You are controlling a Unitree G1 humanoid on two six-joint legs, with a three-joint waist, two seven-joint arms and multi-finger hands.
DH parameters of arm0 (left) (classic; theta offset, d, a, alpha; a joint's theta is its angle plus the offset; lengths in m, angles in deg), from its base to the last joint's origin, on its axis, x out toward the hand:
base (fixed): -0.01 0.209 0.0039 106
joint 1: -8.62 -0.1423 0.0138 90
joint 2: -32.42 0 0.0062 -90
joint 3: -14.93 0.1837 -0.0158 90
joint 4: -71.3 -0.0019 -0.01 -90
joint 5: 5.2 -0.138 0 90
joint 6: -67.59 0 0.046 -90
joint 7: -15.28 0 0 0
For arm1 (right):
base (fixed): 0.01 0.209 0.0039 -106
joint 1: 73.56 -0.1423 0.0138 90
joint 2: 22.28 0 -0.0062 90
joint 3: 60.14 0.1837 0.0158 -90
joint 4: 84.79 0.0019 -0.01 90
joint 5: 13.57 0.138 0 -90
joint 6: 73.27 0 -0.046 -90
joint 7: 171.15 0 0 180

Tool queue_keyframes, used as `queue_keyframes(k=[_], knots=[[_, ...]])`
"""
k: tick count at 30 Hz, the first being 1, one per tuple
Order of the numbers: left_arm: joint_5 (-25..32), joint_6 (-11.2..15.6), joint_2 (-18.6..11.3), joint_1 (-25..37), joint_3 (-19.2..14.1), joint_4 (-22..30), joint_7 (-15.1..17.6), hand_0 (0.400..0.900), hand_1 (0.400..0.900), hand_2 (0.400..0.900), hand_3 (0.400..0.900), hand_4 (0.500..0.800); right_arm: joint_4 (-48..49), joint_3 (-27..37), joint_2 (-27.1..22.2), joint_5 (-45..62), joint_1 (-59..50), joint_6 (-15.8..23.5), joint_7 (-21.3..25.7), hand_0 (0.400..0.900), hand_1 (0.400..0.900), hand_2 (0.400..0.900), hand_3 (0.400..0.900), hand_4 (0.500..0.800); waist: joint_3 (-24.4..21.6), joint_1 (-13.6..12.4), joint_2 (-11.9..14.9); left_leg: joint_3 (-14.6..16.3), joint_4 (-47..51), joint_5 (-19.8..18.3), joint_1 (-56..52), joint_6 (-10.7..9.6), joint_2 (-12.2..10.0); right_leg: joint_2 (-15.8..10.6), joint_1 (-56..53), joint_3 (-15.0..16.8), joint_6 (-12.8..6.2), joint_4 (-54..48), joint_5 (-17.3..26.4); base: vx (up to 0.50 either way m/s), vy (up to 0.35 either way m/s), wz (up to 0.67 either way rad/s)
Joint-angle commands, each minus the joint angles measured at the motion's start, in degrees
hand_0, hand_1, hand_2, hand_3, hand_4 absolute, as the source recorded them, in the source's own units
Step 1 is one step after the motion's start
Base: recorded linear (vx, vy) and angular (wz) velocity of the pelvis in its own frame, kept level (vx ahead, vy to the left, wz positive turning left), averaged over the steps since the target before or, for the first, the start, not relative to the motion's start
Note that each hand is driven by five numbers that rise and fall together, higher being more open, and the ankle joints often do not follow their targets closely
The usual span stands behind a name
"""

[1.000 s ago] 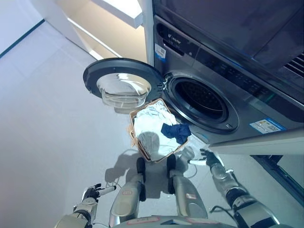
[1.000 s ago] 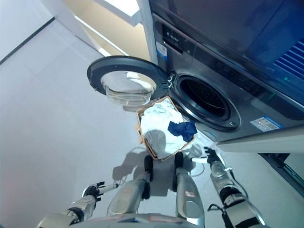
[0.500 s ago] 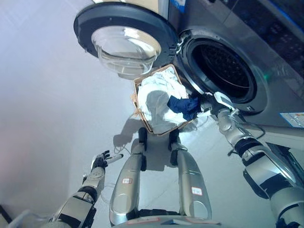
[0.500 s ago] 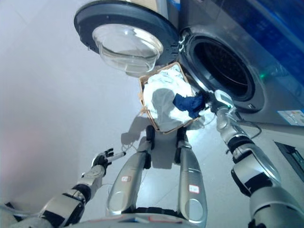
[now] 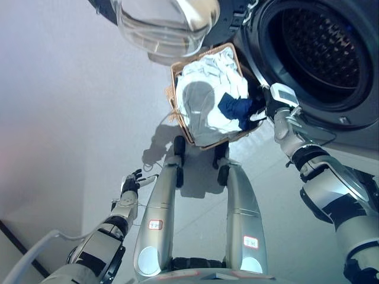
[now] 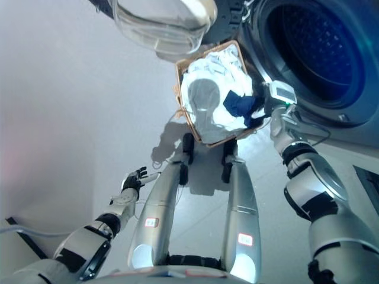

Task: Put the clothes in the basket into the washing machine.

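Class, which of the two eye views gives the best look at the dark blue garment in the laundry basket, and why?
The left eye view: the dark blue garment lies bunched up on the white clothes in the basket, beside the right hand. The right eye view shows the same garment, slightly smaller.

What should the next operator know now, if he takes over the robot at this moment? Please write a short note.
Right hand: at the basket's right rim, on the dark blue garment; fingers hidden, grasp cannot be confirmed.
Left hand: idle and open, low on the left above the floor.
Basket: on the floor below the open door, full of white clothes, the blue garment on top.
Washing machine drum: open; no clothes visible inside.
Done: nothing loaded yet.
Left: move all clothes into the drum.
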State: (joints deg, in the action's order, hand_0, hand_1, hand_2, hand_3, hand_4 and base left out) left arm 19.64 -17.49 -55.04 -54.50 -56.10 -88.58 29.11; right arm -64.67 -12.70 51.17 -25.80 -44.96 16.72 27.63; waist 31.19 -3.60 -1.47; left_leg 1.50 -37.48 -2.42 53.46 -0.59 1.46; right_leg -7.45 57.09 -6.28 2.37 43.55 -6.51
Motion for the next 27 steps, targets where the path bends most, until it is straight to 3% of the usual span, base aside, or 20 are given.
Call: queue_keyframes(k=[1,11,12,13,23,27], knots=[[2.1,0.0,-1.1,-4.6,0.3,4.5,2.2,0.900,0.900,0.900,0.900,0.800,3.4,-0.9,-2.9,-1.6,0.3,0.4,4.6,0.900,0.900,0.900,0.900,0.800,-1.4,-1.4,-1.6,2.3,-4.1,-2.0,8.3,0.5,1.2,1.0,6.5,4.3,-2.99,7.5,-4.1,-0.02,0.016,0.09],[3.6,0.4,-0.2,-3.3,1.6,4.7,2.9,0.900,0.900,0.900,0.900,0.800,-5.3,-2.7,0.4,-6.2,-2.3,-2.4,5.3,0.900,0.900,0.900,0.900,0.800,-1.4,-2.5,-2.1,2.6,-12.7,-4.0,17.7,0.7,2.4,0.1,16.2,4.3,-2.67,16.2,-6.7,-0.01,0.011,0.10],[3.6,0.4,-0.1,-3.2,1.6,4.8,3.0,0.900,0.900,0.900,0.900,0.800,-5.8,-2.3,0.6,-6.5,-1.9,-2.7,5.4,0.588,0.588,0.588,0.588,0.613,-1.4,-2.5,-2.2,2.7,-13.0,-4.0,17.9,0.8,2.4,0.0,16.5,4.3,-2.68,16.5,-6.8,0.00,0.016,0.04],[3.7,0.4,-0.2,-3.2,1.5,5.0,3.1,0.900,0.900,0.900,0.900,0.800,-5.7,-2.3,0.6,-6.6,-1.8,-2.9,5.4,0.400,0.400,0.400,0.400,0.500,-1.4,-2.5,-2.2,2.8,-13.1,-4.0,18.1,0.8,2.4,-0.1,16.7,4.3,-2.67,16.6,-6.8,0.00,0.000,0.00],[4.6,0.5,-1.1,-3.6,-0.6,4.3,3.8,0.900,0.900,0.900,0.900,0.800,-0.1,1.4,0.0,-2.2,1.1,-2.0,7.2,0.400,0.400,0.400,0.400,0.500,-1.5,-1.4,-0.9,2.9,-11.1,-3.6,15.4,0.4,2.1,0.3,14.5,4.6,-2.78,14.6,-5.9,0.00,0.011,-0.05],[5.5,0.2,-1.4,-5.6,-2.9,4.3,4.3,0.900,0.900,0.900,0.900,0.800,11.4,7.5,-3.7,5.4,4.3,-0.2,8.9,0.400,0.400,0.400,0.400,0.500,-1.6,0.1,0.8,2.8,-9.7,-3.8,12.7,0.2,1.5,1.1,11.9,4.9,-2.86,12.6,-5.5,0.01,0.023,-0.19]])
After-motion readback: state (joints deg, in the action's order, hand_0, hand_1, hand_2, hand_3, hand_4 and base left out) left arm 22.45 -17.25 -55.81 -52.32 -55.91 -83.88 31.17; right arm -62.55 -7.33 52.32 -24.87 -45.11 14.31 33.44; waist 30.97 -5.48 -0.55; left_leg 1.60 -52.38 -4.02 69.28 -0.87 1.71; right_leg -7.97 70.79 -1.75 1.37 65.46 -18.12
